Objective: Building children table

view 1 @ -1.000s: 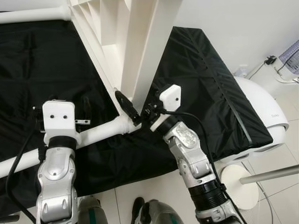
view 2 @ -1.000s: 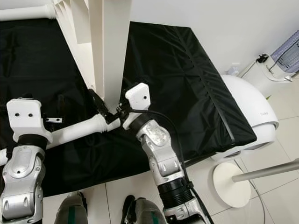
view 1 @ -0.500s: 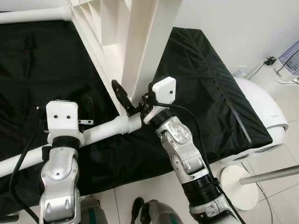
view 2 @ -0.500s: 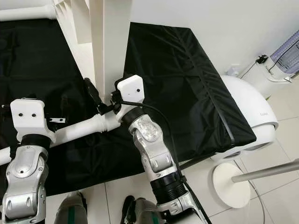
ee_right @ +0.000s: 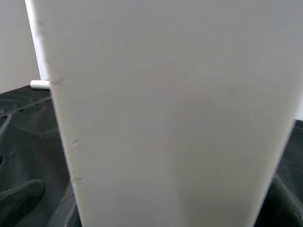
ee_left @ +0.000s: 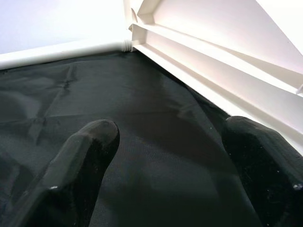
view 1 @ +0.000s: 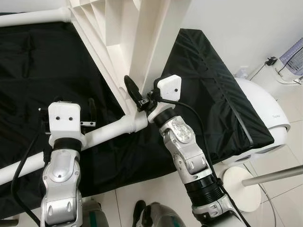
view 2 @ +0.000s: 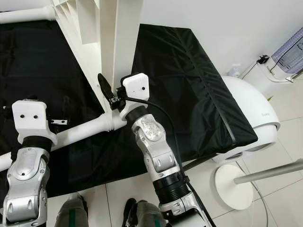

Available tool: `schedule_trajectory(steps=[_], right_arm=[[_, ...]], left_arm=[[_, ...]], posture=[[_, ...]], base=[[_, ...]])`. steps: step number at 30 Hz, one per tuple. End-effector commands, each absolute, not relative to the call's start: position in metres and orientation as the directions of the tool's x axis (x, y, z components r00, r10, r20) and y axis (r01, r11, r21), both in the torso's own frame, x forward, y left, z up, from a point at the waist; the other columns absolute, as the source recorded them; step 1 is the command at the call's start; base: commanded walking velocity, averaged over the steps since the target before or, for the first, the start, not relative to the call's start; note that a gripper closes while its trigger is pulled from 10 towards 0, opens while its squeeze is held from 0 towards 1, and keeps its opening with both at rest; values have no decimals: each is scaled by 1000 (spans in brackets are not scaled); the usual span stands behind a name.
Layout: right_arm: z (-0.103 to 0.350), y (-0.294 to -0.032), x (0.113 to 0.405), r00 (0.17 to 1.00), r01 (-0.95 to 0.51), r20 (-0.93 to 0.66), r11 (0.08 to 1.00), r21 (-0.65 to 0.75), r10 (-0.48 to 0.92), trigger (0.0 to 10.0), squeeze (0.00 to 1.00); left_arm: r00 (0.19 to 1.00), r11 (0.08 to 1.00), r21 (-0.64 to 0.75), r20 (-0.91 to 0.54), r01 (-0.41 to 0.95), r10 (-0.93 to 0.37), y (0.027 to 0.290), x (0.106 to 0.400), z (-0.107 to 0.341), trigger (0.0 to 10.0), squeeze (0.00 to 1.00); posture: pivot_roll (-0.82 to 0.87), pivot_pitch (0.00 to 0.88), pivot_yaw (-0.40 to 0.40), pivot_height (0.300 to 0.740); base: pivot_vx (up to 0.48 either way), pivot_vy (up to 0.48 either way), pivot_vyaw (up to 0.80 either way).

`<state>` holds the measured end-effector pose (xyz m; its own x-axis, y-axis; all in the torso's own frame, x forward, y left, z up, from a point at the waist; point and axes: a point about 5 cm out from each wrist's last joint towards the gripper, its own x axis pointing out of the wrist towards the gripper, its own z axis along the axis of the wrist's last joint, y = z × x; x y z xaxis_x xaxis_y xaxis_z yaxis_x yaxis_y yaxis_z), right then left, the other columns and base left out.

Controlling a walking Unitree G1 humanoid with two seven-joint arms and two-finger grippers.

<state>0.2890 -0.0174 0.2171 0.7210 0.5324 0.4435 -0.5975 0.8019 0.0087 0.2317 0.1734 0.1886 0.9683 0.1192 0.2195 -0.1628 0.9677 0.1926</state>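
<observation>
The white children's table (view 1: 142, 42) lies tipped on a black cloth (view 1: 42, 66), its ribbed underside showing. One white tube leg (view 1: 109, 132) runs from the table's corner toward the lower left, and another leg (view 1: 33, 16) lies at the far left. My right gripper (view 1: 138, 97) is at the edge of the upright white panel (ee_right: 165, 118), open; one black finger (view 1: 131, 87) stands apart from the panel and the other is hidden behind it. My left gripper (ee_left: 165, 156) hovers open over the cloth just beyond the near leg, nothing between its fingers (ee_left: 80, 161).
The cloth-covered surface drops off at its right edge (view 1: 246, 123). Beyond it on the tiled floor sit a white domed appliance (view 1: 267, 111), a round stand base (view 1: 241, 182) and a heater (view 1: 293, 56) with cables.
My right gripper has turned slightly but stays near the leg joint at the panel's edge. The left arm has barely moved.
</observation>
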Motion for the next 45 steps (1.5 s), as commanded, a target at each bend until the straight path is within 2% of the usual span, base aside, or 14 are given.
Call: schedule_trajectory(steps=[1,3,4,7,10,13,18,26,32,36,39,40,44,45], right_arm=[[234,-3,287,684,-629,488,777,17,543,118,0],[233,-3,287,686,-628,482,778,12,545,118,0],[233,-7,288,700,-608,481,794,13,528,10000,0],[233,-10,290,711,-593,480,805,15,514,10000,0],[232,-27,297,758,-520,474,854,23,449,10000,0],[233,-60,303,814,-382,476,924,6,333,10000,0],[234,-87,302,840,-277,483,961,-8,246,10000,0],[226,-122,287,872,-121,469,990,-71,140,10000,0],[220,-131,277,883,-83,456,994,-77,110,10000,0],[214,-149,266,903,-19,426,996,-83,53,10000,0],[210,-154,269,913,-23,405,997,-79,53,10000,0],[208,-156,274,916,-62,391,996,-69,85,10000,1000],[208,-156,282,914,-144,374,988,-60,156,10000,1000],[209,-157,285,910,-170,372,983,-66,183,10000,953]], left_arm=[[969,968,172,195,-185,151,170,232,183,10000,0],[970,968,173,195,-181,146,170,232,183,10000,0],[970,969,173,193,-179,145,169,232,183,10000,0],[971,969,173,192,-178,144,169,232,183,10000,0],[972,970,172,189,-172,138,169,233,182,10000,0],[978,976,170,180,-136,105,165,239,182,10000,0],[982,982,166,181,-91,61,160,246,182,10000,0],[985,987,162,174,-22,-6,153,256,183,10000,0],[985,986,164,169,-5,-23,151,259,183,10000,0],[985,986,164,167,16,-43,150,261,184,10000,0],[985,986,163,166,22,-50,149,263,184,10000,0],[984,986,165,166,32,-60,147,265,185,10000,0],[982,985,167,171,45,-74,144,269,187,10000,0],[982,985,169,175,46,-76,145,270,189,10000,0]], posture=[[241,123,-210,740],[241,123,-210,740],[235,125,-205,740],[235,125,-205,740],[217,129,-197,740],[168,133,-165,740],[119,136,-130,740],[52,154,-75,740],[37,164,-59,740],[15,171,-38,740],[8,170,-29,740],[9,171,-28,740],[13,169,-28,740],[19,168,-32,740]], base=[[0,0,0],[0,0,0],[0,0,0],[0,0,0],[0,0,0],[0,0,0],[0,0,0],[0,0,0],[0,0,0],[0,0,0],[0,0,0],[0,0,0],[0,0,0],[0,0,0]])
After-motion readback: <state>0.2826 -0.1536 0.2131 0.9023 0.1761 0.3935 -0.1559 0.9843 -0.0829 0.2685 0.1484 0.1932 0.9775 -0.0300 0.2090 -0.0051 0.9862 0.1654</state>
